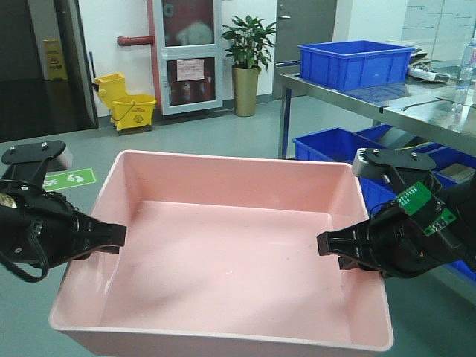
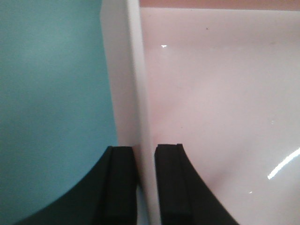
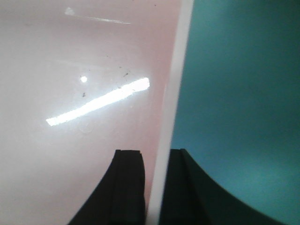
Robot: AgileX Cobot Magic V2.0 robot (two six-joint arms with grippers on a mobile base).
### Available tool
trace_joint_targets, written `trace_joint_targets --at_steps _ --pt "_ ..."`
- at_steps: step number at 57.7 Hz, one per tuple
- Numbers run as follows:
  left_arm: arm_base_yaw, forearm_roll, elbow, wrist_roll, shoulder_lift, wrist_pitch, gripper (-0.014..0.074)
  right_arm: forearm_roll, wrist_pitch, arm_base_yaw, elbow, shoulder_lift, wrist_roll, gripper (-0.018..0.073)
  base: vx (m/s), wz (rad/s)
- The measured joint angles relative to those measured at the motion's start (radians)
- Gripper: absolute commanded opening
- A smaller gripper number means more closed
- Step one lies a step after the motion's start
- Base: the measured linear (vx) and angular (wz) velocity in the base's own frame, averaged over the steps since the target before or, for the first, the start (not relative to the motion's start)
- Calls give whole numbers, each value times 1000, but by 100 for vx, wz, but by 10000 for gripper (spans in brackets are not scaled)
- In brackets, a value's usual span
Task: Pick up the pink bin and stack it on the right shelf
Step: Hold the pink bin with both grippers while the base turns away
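Carry step: shelf (image 1: 416, 95) sits off right, bin (image 1: 223, 253) hangs up front between the arms, left gripper (image 1: 115, 236) and right gripper (image 1: 327, 244) each clamp a side wall (finger inside, finger outside), next comes a level swing right.

the left arm (image 1: 33, 223) comes in from the left edge and the right arm (image 1: 420, 242) from the right, both black, roughly level and pointing inward toward each other. the left gripper (image 1: 115, 236) clamps the left wall of the pink bin (image 1: 223, 260), with one finger (image 2: 119, 187) outside the rim and the other inside. the right gripper (image 1: 327, 245) pinches the right wall the same way, its fingers (image 3: 129, 187) straddling the rim. a green circuit board (image 1: 416, 202) sits on the right wrist.
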Motion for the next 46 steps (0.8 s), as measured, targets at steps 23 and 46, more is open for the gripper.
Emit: trace_joint_targets --at_steps 23,46 --pt "0 0 0 0 0 0 -1 0 0 0 0 0 0 -8 37 -2" --pt "0 0 0 0 0 0 -1 0 0 0 0 0 0 -8 41 3"
